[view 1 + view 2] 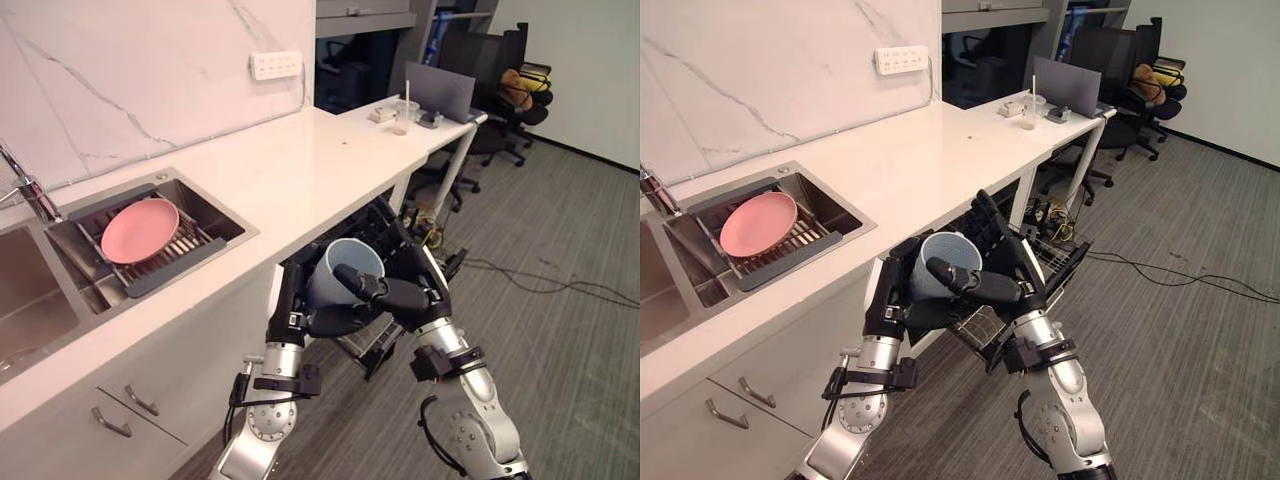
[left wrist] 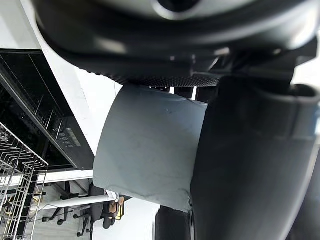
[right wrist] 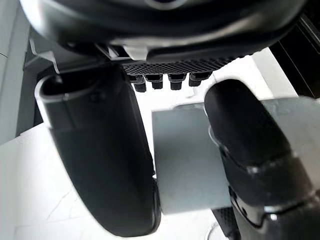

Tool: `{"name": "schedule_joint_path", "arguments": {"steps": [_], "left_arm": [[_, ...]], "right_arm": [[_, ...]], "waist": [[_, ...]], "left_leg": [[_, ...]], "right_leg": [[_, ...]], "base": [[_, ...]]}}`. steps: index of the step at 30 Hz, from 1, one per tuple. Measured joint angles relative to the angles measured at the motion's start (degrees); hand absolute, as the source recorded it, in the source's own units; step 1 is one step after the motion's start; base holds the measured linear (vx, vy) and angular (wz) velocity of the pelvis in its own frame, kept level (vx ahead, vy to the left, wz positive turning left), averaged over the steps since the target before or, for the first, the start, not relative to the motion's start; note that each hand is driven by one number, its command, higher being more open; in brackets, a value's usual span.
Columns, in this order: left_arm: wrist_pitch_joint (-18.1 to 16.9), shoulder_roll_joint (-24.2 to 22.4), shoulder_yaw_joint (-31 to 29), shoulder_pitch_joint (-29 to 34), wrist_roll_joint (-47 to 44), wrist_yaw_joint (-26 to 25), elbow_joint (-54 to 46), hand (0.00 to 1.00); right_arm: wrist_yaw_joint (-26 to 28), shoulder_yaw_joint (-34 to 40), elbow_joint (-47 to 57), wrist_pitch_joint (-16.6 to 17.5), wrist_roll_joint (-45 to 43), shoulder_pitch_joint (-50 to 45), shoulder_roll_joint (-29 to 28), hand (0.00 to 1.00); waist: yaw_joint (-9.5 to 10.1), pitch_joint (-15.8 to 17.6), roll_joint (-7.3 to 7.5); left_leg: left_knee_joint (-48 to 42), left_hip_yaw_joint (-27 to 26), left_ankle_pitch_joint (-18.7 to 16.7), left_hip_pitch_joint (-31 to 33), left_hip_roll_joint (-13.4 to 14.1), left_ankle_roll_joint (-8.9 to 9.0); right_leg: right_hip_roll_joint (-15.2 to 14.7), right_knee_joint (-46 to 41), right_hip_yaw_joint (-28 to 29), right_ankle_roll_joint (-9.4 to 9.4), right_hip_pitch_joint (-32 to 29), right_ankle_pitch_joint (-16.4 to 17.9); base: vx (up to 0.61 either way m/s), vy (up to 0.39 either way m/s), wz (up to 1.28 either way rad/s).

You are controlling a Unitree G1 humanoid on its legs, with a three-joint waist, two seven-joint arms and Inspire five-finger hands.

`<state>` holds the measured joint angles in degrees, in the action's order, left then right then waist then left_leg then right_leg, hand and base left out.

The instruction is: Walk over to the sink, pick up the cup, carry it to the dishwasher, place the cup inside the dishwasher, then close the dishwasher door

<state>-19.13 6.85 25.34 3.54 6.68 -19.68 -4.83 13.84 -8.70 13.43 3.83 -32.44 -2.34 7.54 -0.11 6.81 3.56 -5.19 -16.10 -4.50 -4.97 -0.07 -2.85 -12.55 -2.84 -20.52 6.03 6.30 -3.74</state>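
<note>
Plain pale grey-blue cup (image 1: pixel 338 268), smooth-walled, mouth tilted upward.

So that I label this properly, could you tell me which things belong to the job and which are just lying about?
Job: cup, held between left hand and right hand; open dishwasher; sink.
Lying about: pink plate, laptop, power strip, office chair.

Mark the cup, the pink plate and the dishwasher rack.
cup (image 1: pixel 350 256), left eye view, inside of its mouth.
pink plate (image 1: pixel 140 230), left eye view, its centre.
dishwasher rack (image 1: pixel 1062 257), right eye view, its wire corner.
</note>
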Motion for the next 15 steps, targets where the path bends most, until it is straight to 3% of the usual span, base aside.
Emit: {"name": "schedule_joint_path", "arguments": {"steps": [7, 15], "left_arm": [[0.71, 1.0, -0.2, 0.87, -5.8, 2.28, -0.08, 0.0], [1.02, 0.97, -0.84, 2.48, -8.84, 4.35, -0.3, 0.0]], "right_arm": [[1.66, -0.63, -0.01, -0.51, -0.16, -0.02, 0.2, 1.0], [3.52, -0.69, -0.15, -1.01, -0.17, -0.46, 0.39, 1.0]], "waist": [[-0.08, -0.55, 0.57], [-0.47, -0.73, 0.42]], "left_leg": [[2.56, 1.25, 1.92, -0.66, -1.19, -0.64], [7.98, 1.46, 4.76, -2.61, -1.34, 0.21]], "right_leg": [[-0.65, -0.05, -0.56, 0.27, 0.16, -0.43], [-0.16, 0.01, -1.13, 0.28, 0.05, -0.42]], "base": [[-0.05, 0.034, 0.09], [-0.06, -0.005, 0.01]]}}
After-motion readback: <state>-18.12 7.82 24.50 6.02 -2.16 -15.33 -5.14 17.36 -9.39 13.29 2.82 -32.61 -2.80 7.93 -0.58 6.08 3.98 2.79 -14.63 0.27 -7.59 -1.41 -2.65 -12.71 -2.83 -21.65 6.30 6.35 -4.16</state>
